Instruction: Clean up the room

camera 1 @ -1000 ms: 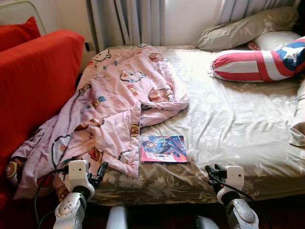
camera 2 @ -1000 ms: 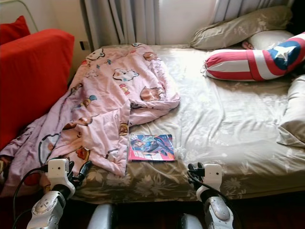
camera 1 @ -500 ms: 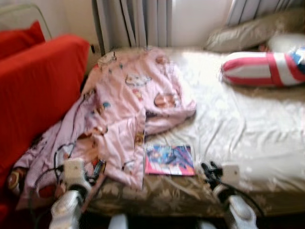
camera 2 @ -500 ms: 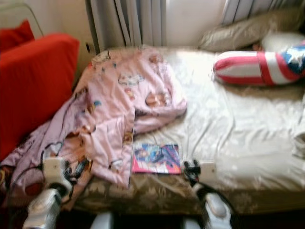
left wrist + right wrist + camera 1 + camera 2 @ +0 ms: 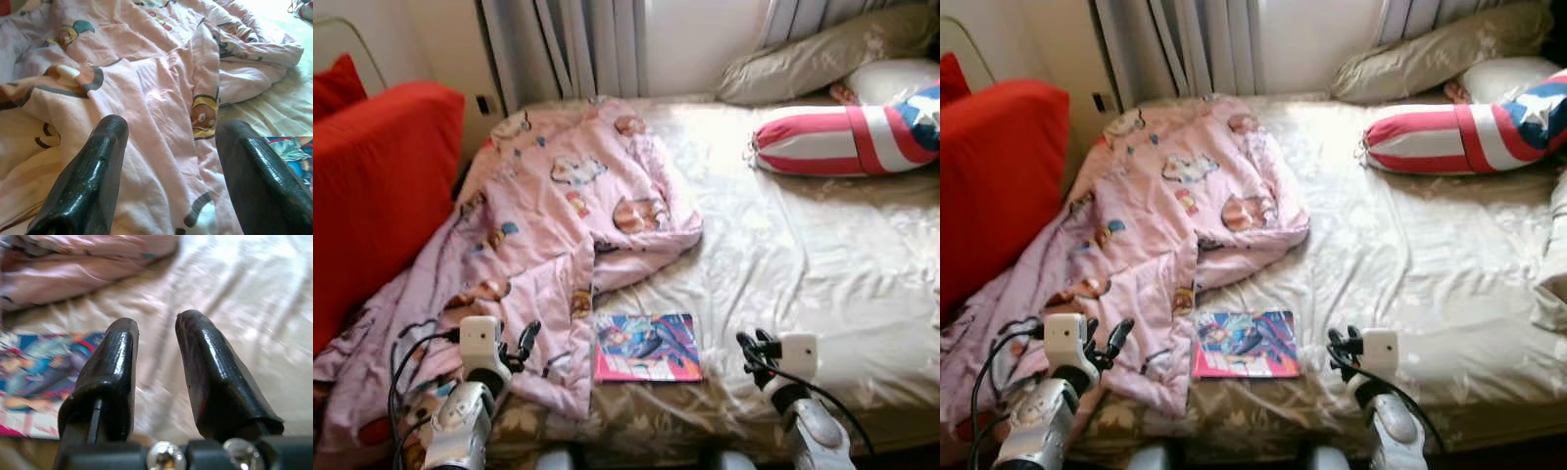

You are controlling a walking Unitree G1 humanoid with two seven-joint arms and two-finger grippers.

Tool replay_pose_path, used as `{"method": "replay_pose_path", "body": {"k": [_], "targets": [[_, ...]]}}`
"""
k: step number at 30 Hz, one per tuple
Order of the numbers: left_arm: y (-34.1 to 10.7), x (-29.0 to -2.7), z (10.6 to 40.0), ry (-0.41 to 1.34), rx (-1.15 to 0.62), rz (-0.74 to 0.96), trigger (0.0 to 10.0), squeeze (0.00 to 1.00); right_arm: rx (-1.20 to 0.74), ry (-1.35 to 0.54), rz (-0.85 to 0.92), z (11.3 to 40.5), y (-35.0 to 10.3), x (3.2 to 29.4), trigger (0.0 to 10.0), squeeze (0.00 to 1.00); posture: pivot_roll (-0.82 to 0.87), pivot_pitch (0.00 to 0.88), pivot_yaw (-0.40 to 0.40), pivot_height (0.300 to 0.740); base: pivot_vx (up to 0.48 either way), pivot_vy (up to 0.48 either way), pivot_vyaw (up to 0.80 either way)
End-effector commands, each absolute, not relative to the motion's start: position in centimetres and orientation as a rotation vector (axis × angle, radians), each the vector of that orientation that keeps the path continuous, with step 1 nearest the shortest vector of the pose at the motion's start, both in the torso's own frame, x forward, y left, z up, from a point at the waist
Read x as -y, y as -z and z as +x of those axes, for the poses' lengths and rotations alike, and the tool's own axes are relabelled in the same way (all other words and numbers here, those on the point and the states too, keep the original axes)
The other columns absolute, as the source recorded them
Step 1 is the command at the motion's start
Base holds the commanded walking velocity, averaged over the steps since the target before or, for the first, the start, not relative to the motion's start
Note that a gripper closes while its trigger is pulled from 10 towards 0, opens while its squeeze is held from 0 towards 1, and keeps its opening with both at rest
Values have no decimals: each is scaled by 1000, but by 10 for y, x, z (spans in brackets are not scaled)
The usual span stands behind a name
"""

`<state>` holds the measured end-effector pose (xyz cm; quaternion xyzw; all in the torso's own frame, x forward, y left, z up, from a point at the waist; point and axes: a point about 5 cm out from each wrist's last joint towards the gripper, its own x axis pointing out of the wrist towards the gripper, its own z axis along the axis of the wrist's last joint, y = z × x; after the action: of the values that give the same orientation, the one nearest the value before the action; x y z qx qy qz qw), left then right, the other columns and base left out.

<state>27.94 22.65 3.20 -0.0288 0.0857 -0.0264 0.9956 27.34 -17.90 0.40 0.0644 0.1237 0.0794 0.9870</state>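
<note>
Now the view has steadied, closer to the bed: the colourful glossy comic book (image 5: pixel 647 347) lies between the wide-open, empty left gripper (image 5: pixel 523 345) and narrowly parted, empty right gripper (image 5: pixel 751 351), within reach.

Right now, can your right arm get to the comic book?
Probably yes. The book lies flat near the bed's front edge, uncovered, and the right gripper hovers just beside it, nothing between.

There is one bed (image 5: pixel 822 264), one pink blanket (image 5: pixel 558 215), one comic book (image 5: pixel 646 347), one striped bolster (image 5: pixel 847 137), two pillows (image 5: pixel 822 59) at the head, one red sofa (image 5: pixel 372 196), and two grippers (image 5: pixel 524 343).
</note>
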Motion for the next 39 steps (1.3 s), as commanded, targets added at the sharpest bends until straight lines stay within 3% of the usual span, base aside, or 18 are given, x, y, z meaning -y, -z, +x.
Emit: {"method": "replay_pose_path", "body": {"k": [1,11,12,13,14,16,17,24,39], "targets": [[-33,-232,280,50,-183,-59,10000,0,-276,-194,136,277,-3,168,10000,0,81,0,13,602,0,0,0],[-55,-232,295,67,-122,-57,10000,0,-315,-180,193,299,-13,159,10000,0,127,0,22,602,0,0,0],[-57,-232,295,66,-109,-63,10000,0,-318,-147,212,301,-14,163,10000,757,134,12,21,602,0,0,0],[-58,-231,295,67,-106,-63,10000,0,-317,-140,218,302,-14,164,10000,757,134,12,21,602,0,0,0],[-58,-230,294,57,-101,-71,10000,0,-331,-116,236,301,-13,169,10000,1000,145,35,21,602,0,0,0],[-61,-229,293,56,-87,-80,10000,0,-339,-90,249,302,-13,174,10000,1000,150,44,19,602,0,0,0],[-62,-229,293,58,-81,-84,10000,0,-340,-82,266,303,-13,175,10000,1000,156,92,14,602,0,0,0],[-61,-236,281,29,-88,-82,10000,0,-358,-21,313,308,-16,183,10000,1000,166,136,-1,602,0,0,0],[-50,-240,243,9,-162,-76,10000,0,-479,-314,-184,318,-29,197,10000,1000,202,209,6,602,0,0,0]]}}
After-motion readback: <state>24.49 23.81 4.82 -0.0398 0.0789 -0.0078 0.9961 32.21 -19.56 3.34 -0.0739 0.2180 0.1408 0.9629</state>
